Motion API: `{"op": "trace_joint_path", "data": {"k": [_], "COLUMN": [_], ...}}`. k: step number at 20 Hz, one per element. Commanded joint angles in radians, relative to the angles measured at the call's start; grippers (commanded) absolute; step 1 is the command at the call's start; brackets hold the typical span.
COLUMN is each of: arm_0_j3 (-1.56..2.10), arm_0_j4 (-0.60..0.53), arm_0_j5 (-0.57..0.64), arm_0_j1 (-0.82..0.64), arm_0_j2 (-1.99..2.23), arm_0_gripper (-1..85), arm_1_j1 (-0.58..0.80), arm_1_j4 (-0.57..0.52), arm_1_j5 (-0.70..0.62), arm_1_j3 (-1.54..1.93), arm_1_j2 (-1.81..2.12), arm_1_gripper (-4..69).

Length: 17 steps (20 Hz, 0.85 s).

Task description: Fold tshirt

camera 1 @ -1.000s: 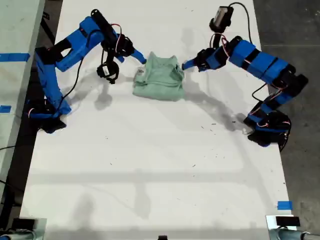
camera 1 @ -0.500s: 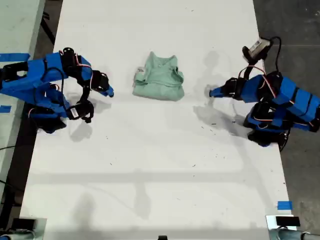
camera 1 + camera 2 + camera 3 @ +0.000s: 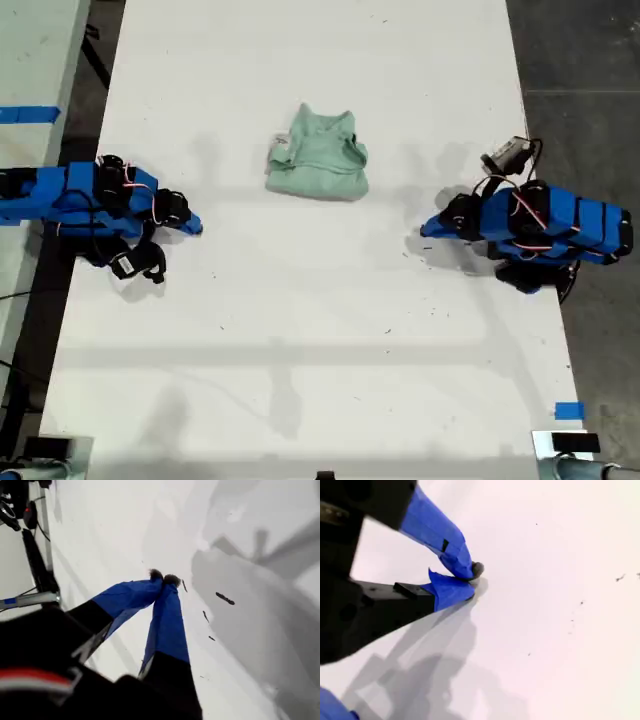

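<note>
1. The tshirt [image 3: 318,157] is lying as a compact folded bundle on the white bench [image 3: 300,330], toward the far middle of the exterior view, well apart from both arms.
2. My first pincer [image 3: 163,578] is showing its tips pressed together, holding nothing, over bare bench.
3. My second pincer [image 3: 470,577] is likewise closed and empty.
4. Which exterior-view arm is which is not determinable.
5. Risk: the loose upper layers may be springing open unpressed, or a passing arm may be snagging the bundle.
</note>
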Motion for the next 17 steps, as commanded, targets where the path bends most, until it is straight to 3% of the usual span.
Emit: {"op": "trace_joint_path", "data": {"k": [1,3,4,10,17], "arm_0_j3": [-0.006,-0.003,-0.002,-0.002,-0.002], "arm_0_j4": [0.23,0.233,0.233,0.233,0.233], "arm_0_j5": [0.02,0.005,0.005,0.005,0.005], "arm_0_j1": [0.02,0.109,0.141,0.249,0.252], "arm_0_j2": [0.196,0.196,0.196,0.196,0.196], "arm_0_gripper": [5.2,8.6,9.0,9.4,9.6], "arm_1_j1": [0.051,0.097,0.098,0.091,0.091], "arm_1_j4": [-0.005,-0.003,0.0,0.0,0.0], "arm_1_j5": [-0.123,-0.594,-0.649,-0.641,-0.641], "arm_1_j3": [-0.006,-0.006,-0.006,-0.006,-0.006], "arm_1_j2": [0.005,0.005,0.005,0.005,0.005], "arm_1_gripper": [0.8,1.0,0.6,0.3,0.3]}}
